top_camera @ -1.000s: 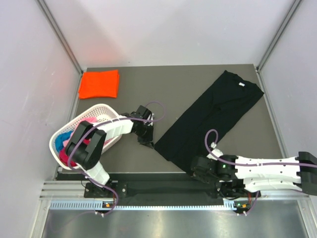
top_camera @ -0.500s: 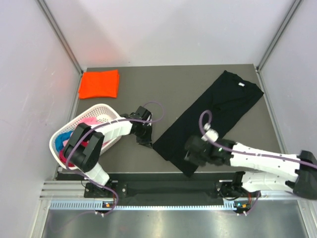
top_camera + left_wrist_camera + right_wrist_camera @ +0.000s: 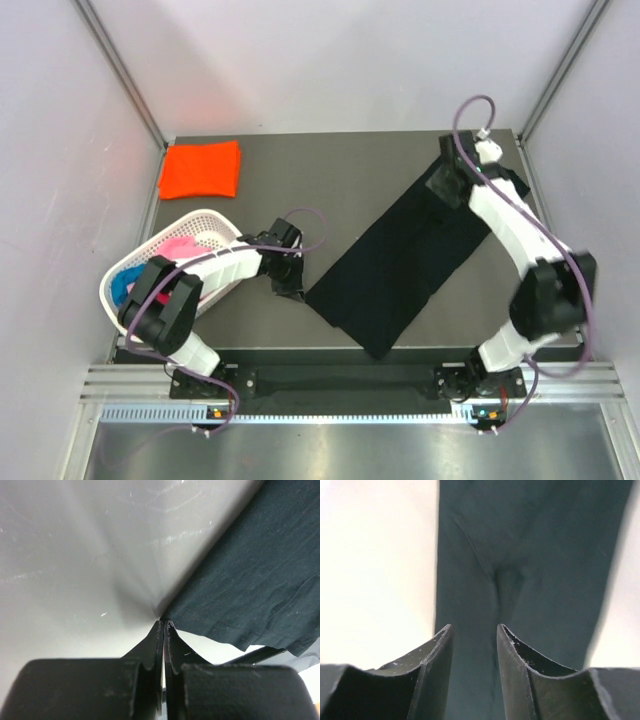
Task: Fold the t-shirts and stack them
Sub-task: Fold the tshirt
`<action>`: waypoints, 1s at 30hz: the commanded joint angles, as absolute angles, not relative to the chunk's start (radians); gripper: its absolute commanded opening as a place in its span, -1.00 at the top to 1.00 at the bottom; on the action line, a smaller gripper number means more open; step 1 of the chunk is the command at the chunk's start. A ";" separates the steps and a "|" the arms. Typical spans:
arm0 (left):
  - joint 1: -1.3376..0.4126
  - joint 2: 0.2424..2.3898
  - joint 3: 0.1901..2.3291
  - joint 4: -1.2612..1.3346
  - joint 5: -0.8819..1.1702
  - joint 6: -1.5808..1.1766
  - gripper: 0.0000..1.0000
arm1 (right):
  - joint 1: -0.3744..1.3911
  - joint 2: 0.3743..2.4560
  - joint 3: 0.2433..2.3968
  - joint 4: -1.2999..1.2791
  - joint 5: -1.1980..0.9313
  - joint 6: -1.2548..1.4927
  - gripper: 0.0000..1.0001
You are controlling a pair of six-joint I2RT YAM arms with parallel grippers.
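The black shirt (image 3: 400, 260) lay on the worktop (image 3: 330, 180) as a long slanting band. Its hem end sat close to the middle of the near edge and its other end ran off toward the far right corner.

The left claw (image 3: 292, 285) was low at the left corner of that hem. In the left wrist view its fingers (image 3: 155, 645) were pressed together, clamped on the very tip of the black shirt (image 3: 250, 580). The cloth spread away to the right from there, and the stitched hem line showed just beside the tips.

Against the left edge stood the white basket (image 3: 215, 216), with the left arm crossing its near side. Pink cloth (image 3: 182, 243) and a bit of blue cloth (image 3: 124, 282) showed inside it (the arm hid the rest).

Farther back, the right arm stretched up the right side of the worktop. The right claw (image 3: 443, 183) was over the far end of the black shirt, near the far right corner. Its wrist view showed the claw (image 3: 474, 627) with fingers apart and gripping nothing. The dark shirt (image 3: 530, 540) lay below and ahead of it, with a soft crease running down toward the gap.

The orange shirt (image 3: 201, 169) lay folded into a neat rectangle in the far left corner, well apart from everything else.
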State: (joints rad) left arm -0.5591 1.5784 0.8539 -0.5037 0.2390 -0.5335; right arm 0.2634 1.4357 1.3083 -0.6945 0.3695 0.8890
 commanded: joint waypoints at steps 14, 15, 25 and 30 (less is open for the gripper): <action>-0.558 1.497 0.798 -0.511 0.278 -0.543 1.00 | 0.216 2.235 2.015 -0.655 0.468 0.822 0.31; -0.558 1.494 0.798 -0.511 0.281 -0.542 1.00 | 0.216 2.247 2.025 -0.653 0.472 0.828 0.32; -0.560 1.483 0.790 -0.512 0.284 -0.540 1.00 | 0.192 2.379 2.106 -0.663 0.479 0.888 0.32; -0.558 1.480 0.788 -0.512 0.287 -0.540 1.00 | 0.181 2.428 2.143 -0.666 0.476 0.891 0.32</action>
